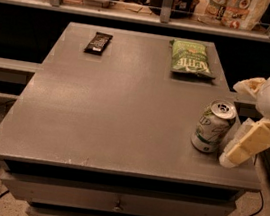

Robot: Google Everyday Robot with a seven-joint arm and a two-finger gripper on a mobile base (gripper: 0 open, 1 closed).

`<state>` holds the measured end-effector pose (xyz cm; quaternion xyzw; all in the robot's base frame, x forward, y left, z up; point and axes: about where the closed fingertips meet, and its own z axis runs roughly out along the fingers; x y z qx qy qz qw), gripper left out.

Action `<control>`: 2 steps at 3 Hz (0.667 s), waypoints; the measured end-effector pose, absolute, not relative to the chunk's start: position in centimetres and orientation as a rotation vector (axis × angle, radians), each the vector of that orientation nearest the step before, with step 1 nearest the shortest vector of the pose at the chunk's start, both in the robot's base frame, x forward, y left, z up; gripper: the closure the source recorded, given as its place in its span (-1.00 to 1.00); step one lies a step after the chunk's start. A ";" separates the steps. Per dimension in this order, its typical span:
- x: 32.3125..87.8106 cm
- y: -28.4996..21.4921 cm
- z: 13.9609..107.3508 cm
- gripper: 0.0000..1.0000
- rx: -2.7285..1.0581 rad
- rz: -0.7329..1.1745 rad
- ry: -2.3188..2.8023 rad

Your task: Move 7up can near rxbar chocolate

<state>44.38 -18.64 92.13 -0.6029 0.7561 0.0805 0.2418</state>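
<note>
One 7up can (213,127) marked "UP", one rxbar chocolate (99,42) and one chip bag (191,58) are counted. The gripper (244,145) is held just beside the can; it is wide open.

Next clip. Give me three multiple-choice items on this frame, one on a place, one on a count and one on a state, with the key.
1. Where on the table does the rxbar chocolate lie?
A. far left
B. near right
C. centre

2. How many items rest on the table?
A. two
B. three
C. five

3. How is the 7up can posed?
A. lying on its side
B. crushed flat
C. upright

Key:
1 A: the bar lies at the far left, level with the green chip bag at the far right.
2 B: only the bar, the bag and the can are there.
3 C: its silver top faces up. The end effector is just right of it, at the table's right edge.
</note>
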 end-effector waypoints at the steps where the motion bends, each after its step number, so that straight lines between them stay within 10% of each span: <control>1: 45.4 -16.9 89.7 -0.50 -1.663 0.295 2.039; 2: 46.5 -16.6 89.5 -0.05 -1.682 0.294 2.027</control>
